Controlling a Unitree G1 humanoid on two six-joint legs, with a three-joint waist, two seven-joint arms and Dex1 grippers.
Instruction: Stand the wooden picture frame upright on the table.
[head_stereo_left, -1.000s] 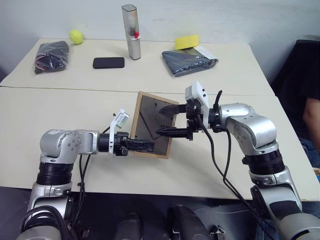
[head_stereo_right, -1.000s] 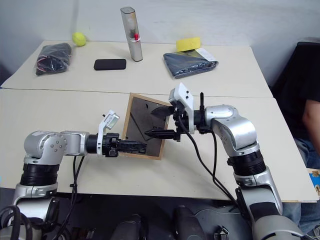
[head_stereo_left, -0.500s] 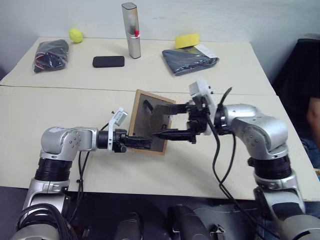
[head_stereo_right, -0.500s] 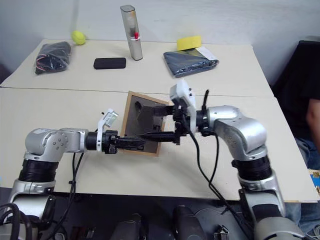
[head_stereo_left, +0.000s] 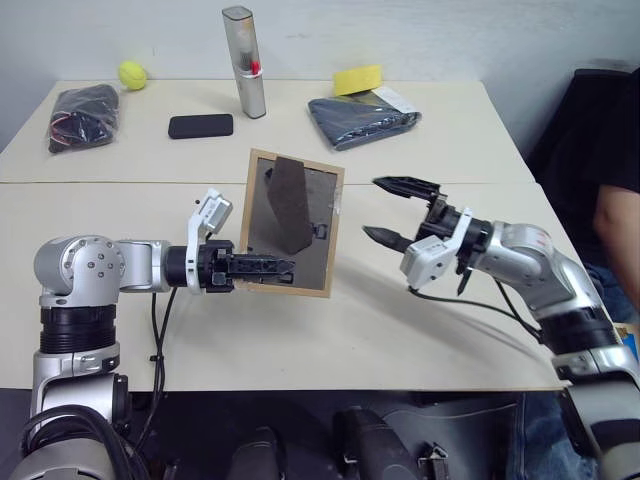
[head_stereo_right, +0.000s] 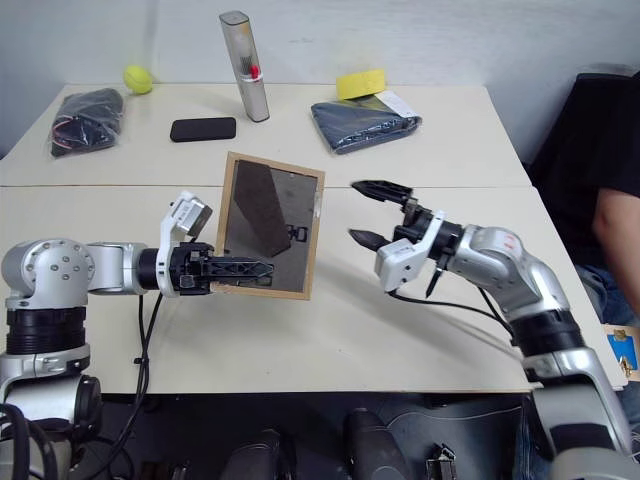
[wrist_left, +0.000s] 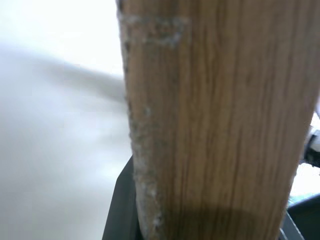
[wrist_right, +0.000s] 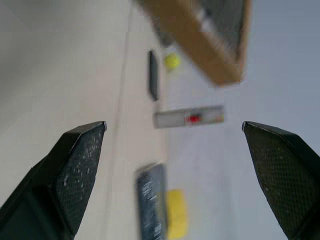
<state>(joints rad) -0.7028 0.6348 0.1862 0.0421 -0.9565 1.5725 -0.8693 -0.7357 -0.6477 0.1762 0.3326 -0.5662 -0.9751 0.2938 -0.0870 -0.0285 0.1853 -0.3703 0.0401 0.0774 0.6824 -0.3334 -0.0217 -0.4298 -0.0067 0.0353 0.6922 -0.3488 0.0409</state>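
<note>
On the far cream surface (head_stereo_left: 420, 150) we are seeing a yellow-green ball (head_stereo_left: 131, 74), a dark bag of cables (head_stereo_left: 83, 112), a small flat black phone (head_stereo_left: 200, 126), an upright silver cylinder with a red mark (head_stereo_left: 244, 62), a folded dark grey cloth (head_stereo_left: 362, 109) and a yellow sponge (head_stereo_left: 358, 79); all are lying well apart from the work. A person's dark sleeve and forearm (head_stereo_left: 612, 205) are showing at the right edge. Nothing is standing between the two arms on the near wide cream-beige surface (head_stereo_left: 400, 330).

Compared with a second ago, the right pincer (head_stereo_left: 390, 211) is no longer touching the frame: it is hanging just beside it, fingers spread wide and empty. The left pincer (head_stereo_left: 268, 268) is gripping the lower edge of the wooden picture frame (head_stereo_left: 292, 222), which is now lifted higher and more nearly upright.

The frame is showing a light tan border and a dark grey back panel facing us, with its stand leg (head_stereo_left: 288, 202) folded outward. In the left wrist view the tan wood grain (wrist_left: 220, 120) is lying between the black fingers.
</note>
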